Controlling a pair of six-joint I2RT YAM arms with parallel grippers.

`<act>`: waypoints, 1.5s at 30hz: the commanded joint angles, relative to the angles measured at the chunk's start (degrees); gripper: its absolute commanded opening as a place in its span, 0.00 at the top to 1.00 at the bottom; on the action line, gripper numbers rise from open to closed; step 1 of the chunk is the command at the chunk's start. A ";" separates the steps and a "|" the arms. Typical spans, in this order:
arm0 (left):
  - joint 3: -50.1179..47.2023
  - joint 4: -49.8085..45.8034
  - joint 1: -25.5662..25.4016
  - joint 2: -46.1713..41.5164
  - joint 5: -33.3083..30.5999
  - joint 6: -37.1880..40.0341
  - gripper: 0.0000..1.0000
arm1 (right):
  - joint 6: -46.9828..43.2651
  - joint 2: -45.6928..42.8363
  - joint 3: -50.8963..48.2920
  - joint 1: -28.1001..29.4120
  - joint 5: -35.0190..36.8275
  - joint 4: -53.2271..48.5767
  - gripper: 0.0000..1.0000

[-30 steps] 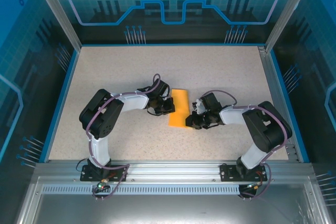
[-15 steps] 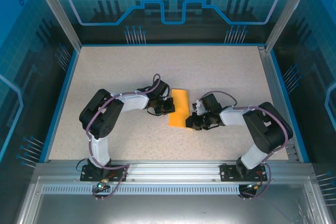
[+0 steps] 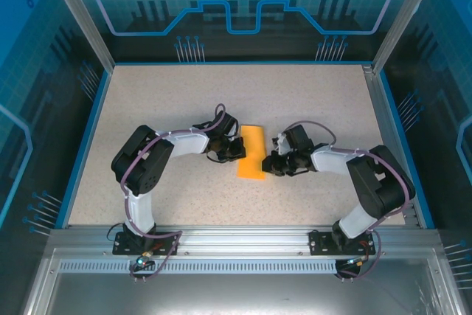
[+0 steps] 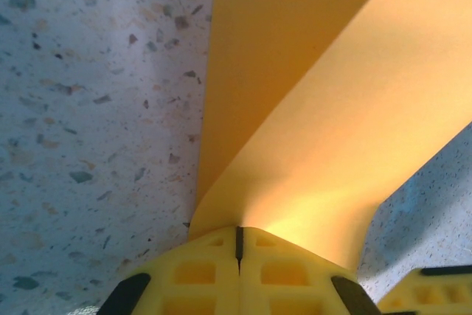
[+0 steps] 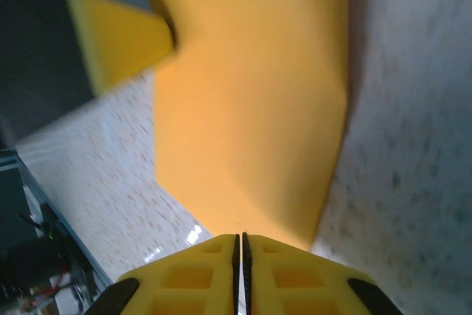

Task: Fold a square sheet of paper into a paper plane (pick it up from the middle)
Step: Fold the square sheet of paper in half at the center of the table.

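right end effector [image 3: 268, 164] has shifted farther up the table [image 3: 184, 101], only left end effector [image 3: 239, 150] clamped on paper [image 3: 252, 154].

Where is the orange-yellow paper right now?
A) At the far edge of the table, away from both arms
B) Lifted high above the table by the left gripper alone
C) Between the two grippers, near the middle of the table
C: the top view shows the square sheet of paper lying between the left gripper and the right gripper, both closed at its sides.
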 commanded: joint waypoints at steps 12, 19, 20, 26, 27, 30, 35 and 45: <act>0.36 -3.71 -0.45 1.98 -0.91 1.29 1.00 | -3.21 10.47 9.53 -4.96 -2.38 0.47 0.87; 0.16 -4.05 -0.45 1.71 -1.16 1.47 1.00 | -3.57 14.47 8.76 -5.48 -0.69 -0.26 0.87; 0.10 -4.10 -0.46 1.63 -1.17 1.55 1.00 | -3.53 14.64 8.70 -5.48 -0.73 -0.24 0.87; 0.28 -4.36 -0.46 1.71 -1.17 1.73 1.00 | -4.11 12.82 10.32 -5.57 -2.69 -1.66 0.86; 0.27 -4.41 -0.45 1.71 -1.24 1.71 1.00 | -4.14 12.17 11.14 -5.65 -3.56 -1.77 0.86; 0.27 -4.41 -0.46 1.72 -1.25 1.73 1.00 | -4.70 11.08 13.60 -6.16 -4.80 -2.58 0.86; 0.28 -4.31 -0.49 1.71 -1.17 1.56 1.00 | -5.18 12.20 15.81 -7.06 -5.08 -3.60 0.86; 0.28 -4.39 -0.45 1.54 -1.26 1.64 1.00 | -5.90 17.16 16.47 -7.44 -2.65 -4.16 0.86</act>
